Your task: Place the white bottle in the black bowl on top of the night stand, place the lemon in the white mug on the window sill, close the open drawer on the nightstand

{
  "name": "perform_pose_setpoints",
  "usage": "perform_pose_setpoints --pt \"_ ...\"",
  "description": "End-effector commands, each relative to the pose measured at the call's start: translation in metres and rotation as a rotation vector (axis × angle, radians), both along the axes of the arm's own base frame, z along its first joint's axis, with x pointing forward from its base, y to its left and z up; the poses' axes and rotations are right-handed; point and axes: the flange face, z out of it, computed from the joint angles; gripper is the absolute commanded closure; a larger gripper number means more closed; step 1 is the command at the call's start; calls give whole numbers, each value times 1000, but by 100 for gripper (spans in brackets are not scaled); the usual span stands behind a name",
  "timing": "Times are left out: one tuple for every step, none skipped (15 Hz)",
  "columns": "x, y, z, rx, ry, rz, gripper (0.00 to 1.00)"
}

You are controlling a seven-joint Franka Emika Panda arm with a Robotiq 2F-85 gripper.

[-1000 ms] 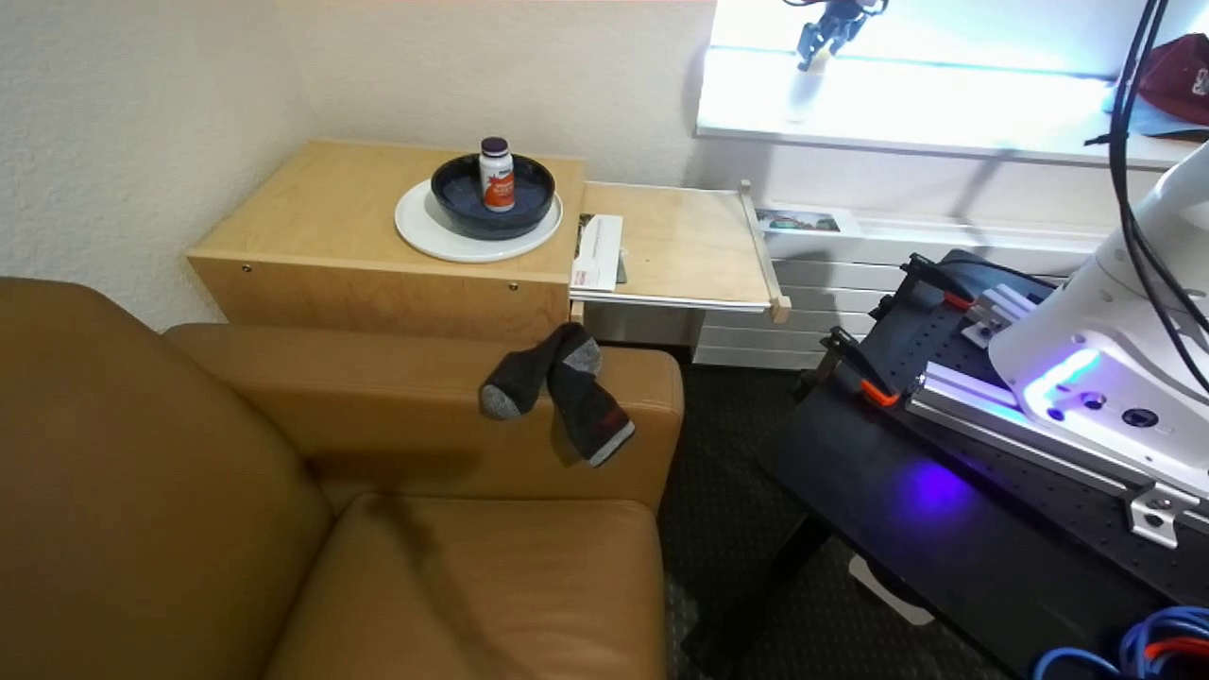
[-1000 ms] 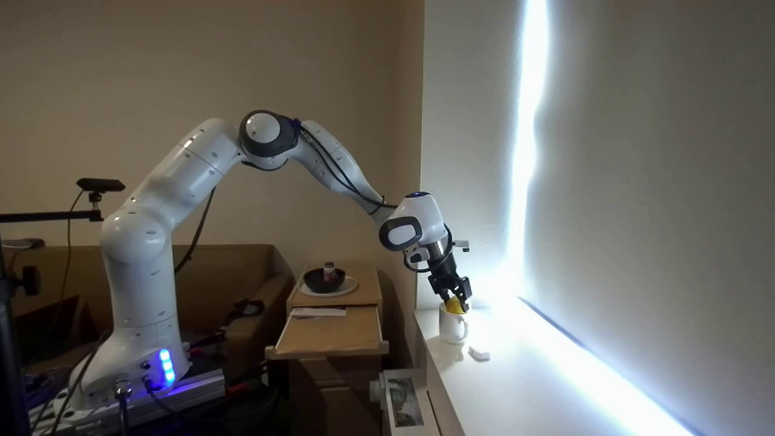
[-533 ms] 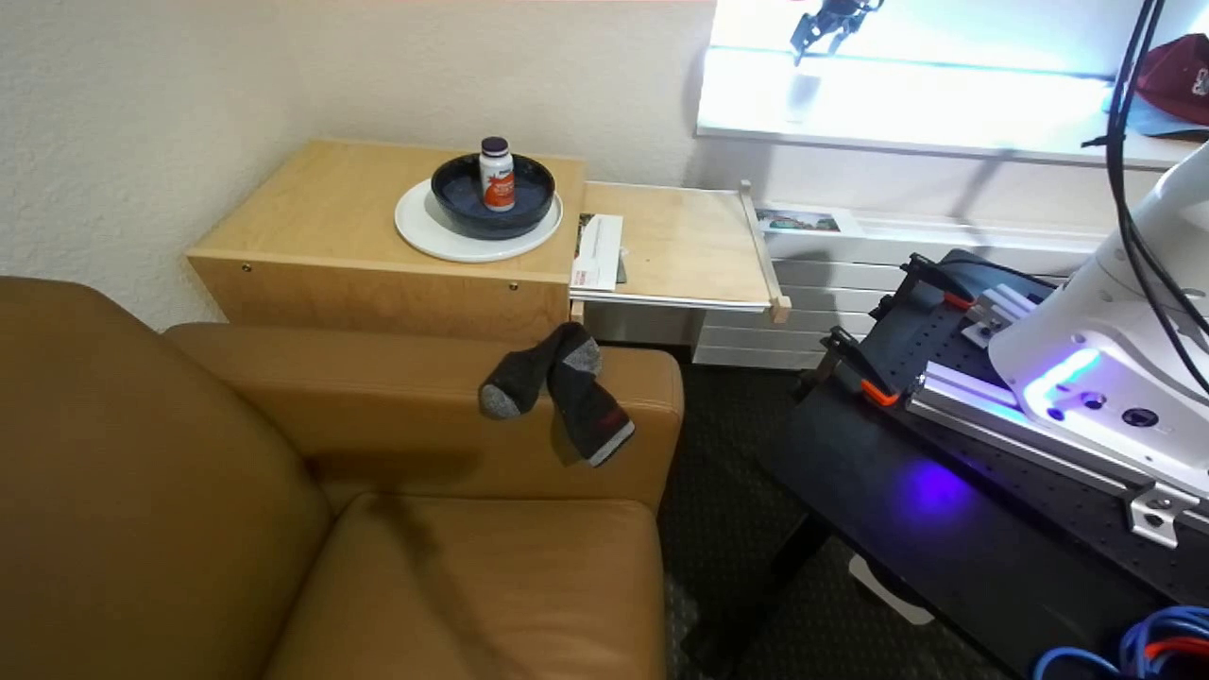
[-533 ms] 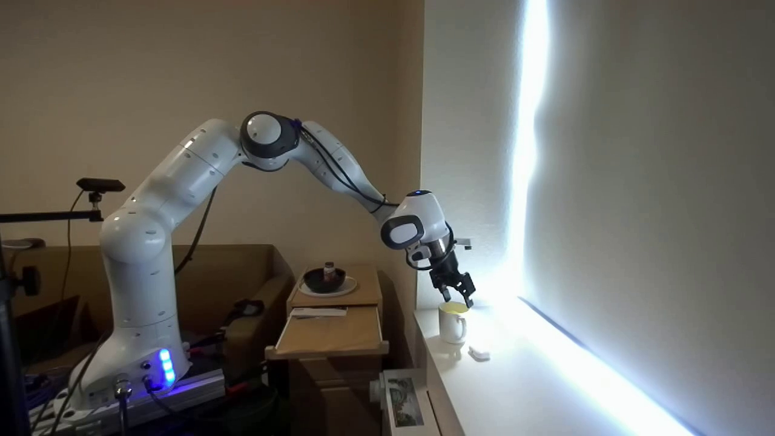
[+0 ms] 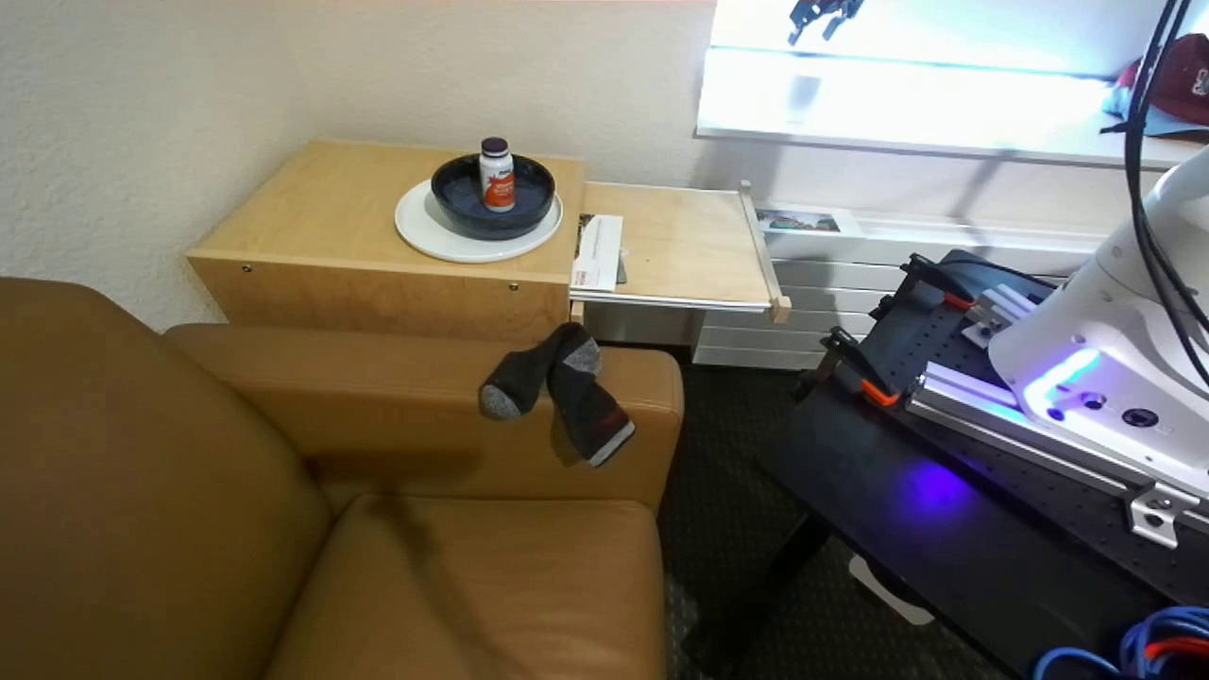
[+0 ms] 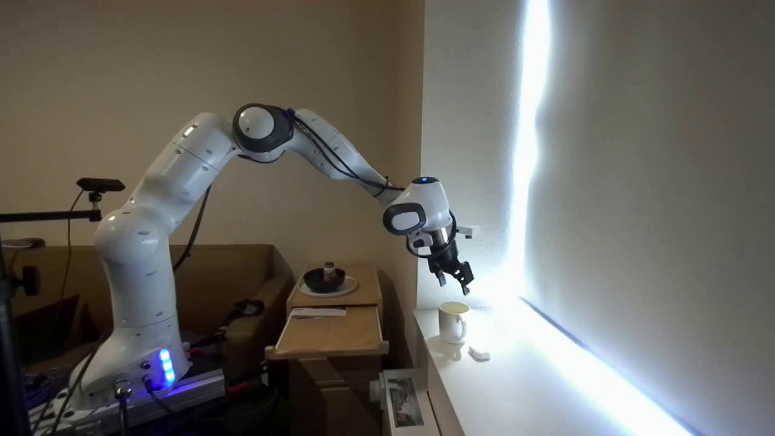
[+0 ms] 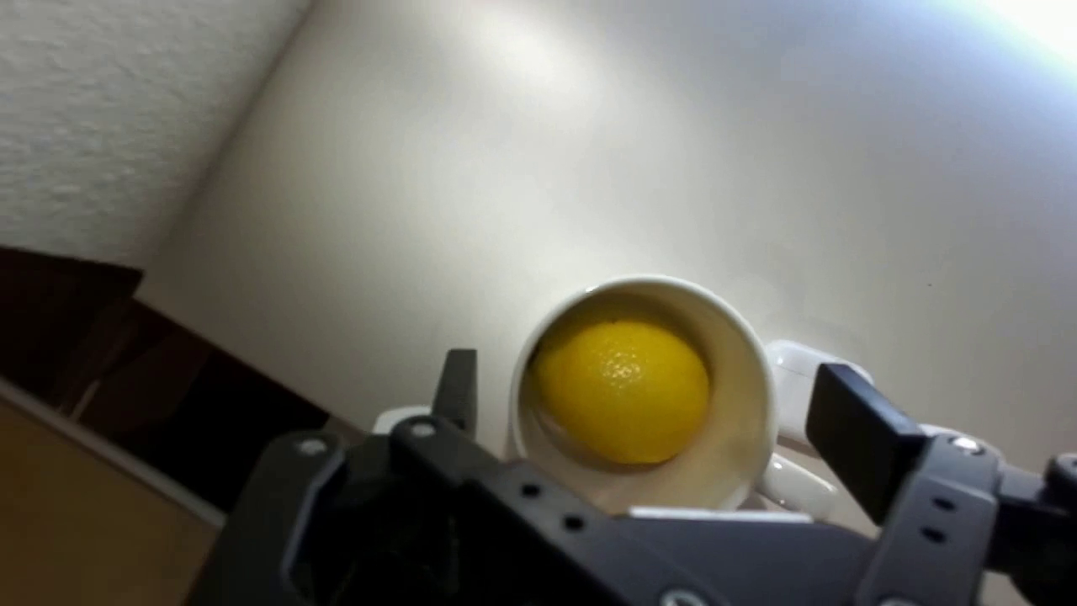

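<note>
On the window sill (image 6: pixel 484 393), the lemon (image 7: pixel 623 391) was contained in the white mug (image 6: pixel 451 327), over which the gripper (image 6: pixel 454 287) was poised, spread wide, with nothing held. Atop the night stand (image 5: pixel 331 208), the white bottle (image 5: pixel 498 179) was seated upright in the black bowl (image 5: pixel 482 224), which was set on a white plate (image 5: pixel 425 238). The open drawer (image 5: pixel 694 236) was pulled out. Beside the mug, a small white object (image 6: pixel 479 353) could not be identified.

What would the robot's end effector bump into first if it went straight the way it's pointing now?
Probably the mug, with the lemon inside: the open end effector points down toward it, though depth is unclear.
</note>
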Motion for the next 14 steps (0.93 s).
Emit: perform_pose_setpoints --pt "-29 14 50 114 41 160 0" --pt "-37 19 59 143 62 208 0" --pt "-44 28 66 176 75 253 0" --pt "-51 37 71 206 96 299 0" --pt "-58 51 71 235 115 348 0" --pt "-64 68 70 263 130 399 0" --pt "-69 83 69 287 150 451 0" --pt "-74 97 68 307 172 502 0" --pt "-78 108 70 331 189 556 0" --pt "-80 110 74 356 205 607 0" --pt "-64 98 66 329 190 524 0" --pt "-66 106 69 346 199 560 0" --pt "-68 109 71 350 202 575 0" --pt "-69 109 73 350 201 580 0"
